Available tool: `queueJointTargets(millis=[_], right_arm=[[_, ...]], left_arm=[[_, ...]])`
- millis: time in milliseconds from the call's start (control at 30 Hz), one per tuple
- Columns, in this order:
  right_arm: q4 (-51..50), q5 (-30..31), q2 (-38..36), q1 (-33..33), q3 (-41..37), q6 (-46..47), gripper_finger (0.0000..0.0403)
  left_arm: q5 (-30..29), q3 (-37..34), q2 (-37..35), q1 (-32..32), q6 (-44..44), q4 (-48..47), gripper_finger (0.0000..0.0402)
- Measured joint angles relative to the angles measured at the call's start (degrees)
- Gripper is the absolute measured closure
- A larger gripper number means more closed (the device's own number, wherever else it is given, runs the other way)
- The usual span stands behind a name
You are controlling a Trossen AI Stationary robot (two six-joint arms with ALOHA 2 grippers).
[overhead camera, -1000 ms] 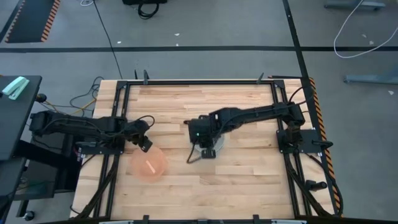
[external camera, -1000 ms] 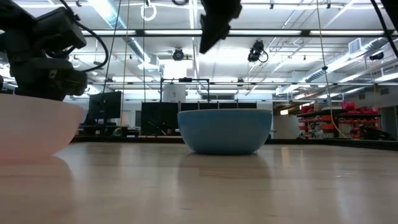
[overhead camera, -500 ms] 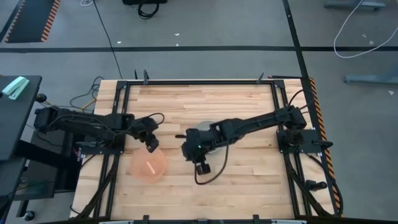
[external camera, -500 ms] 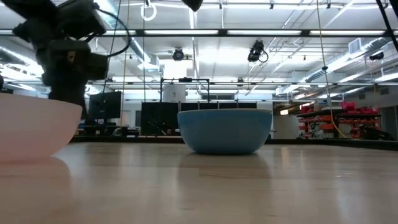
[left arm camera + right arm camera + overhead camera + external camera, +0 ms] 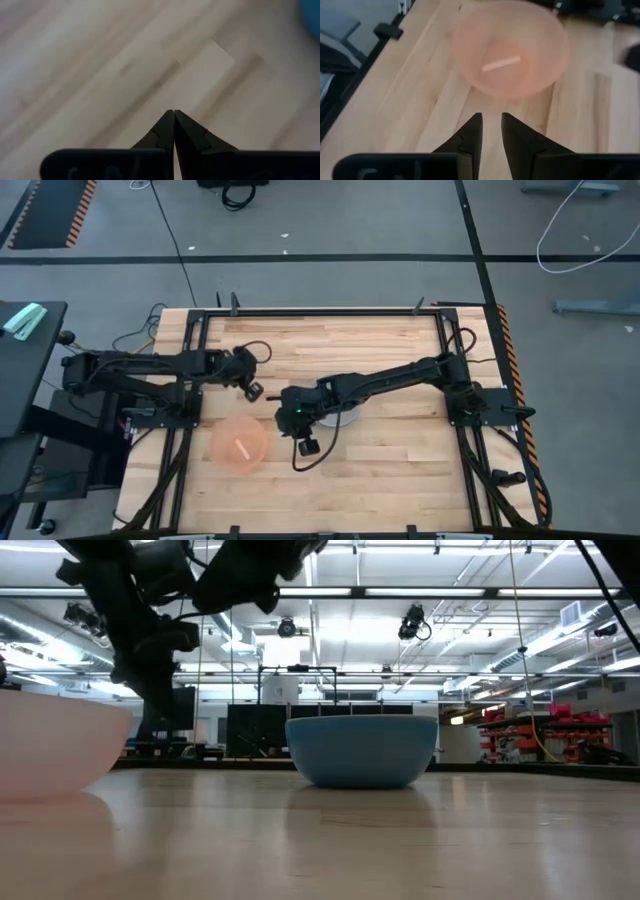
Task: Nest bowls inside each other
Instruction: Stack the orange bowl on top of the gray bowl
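Bowls sit in two places on the table (image 5: pixel 400 470). The pink bowl (image 5: pixel 238 443) rests upright with a thin pale stick inside at lower left of the high view, apart from everything else. The blue bowl (image 5: pixel 361 751) stands at centre in the low view; from above it is mostly hidden under the right arm, where only a pale rim (image 5: pixel 345 418) peeks out, so the grey-white bowl may already sit with the blue one, though that cannot be confirmed.

The right gripper (image 5: pixel 303 446) hovers just right of the pink bowl in the high view. Its wrist camera looks down onto the pink bowl (image 5: pixel 511 46), and its fingers (image 5: pixel 472 134) stand narrowly parted with nothing between them. The left gripper (image 5: pixel 251 390) hangs above the pink bowl's place in that view, over bare wood; its fingers (image 5: pixel 164 131) are pressed tip to tip, holding nothing.

The step in hand looks like a reach for the pink bowl. To do it well, the right gripper should widen its fingers, come down straddling the near rim with one finger inside and one outside, and pinch the wall firmly, since thin plastic may flex or slide on the wood. Lift it level, clear of the left arm, then lower it squarely into the blue bowl.
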Motion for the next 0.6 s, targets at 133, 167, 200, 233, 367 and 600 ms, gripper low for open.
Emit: queueJointTargets(millis=[133,167,200,233,367,600], right_arm=[[1.77,-0.91,2.13,-0.27,0.0,-0.65,0.0322],[3.13,-1.16,2.45,-0.3,0.0,-1.2,0.0322],[4.18,-1.63,2.7,-0.31,0.0,-1.51,0.0322],[5.38,-2.57,3.14,-0.31,0.02,-1.61,0.0322],[10.04,-5.16,5.41,-0.24,0.08,-2.75,0.0322],[18.37,-9.1,9.27,-0.26,0.07,-3.8,0.0328]], left_arm=[[-0.02,-0.02,0.09,5.73,2.95,0.71,0.0382],[-0.07,-0.02,0.09,7.18,3.71,1.08,0.0381],[-0.05,-0.02,0.11,8.5,4.78,1.5,0.038],[-0.07,-0.02,0.09,10.04,5.65,1.72,0.0379],[-0.04,-0.02,0.09,14.63,6.73,2.97,0.0381],[0.58,-0.02,0.09,19.56,6.95,1.16,0.0383]])
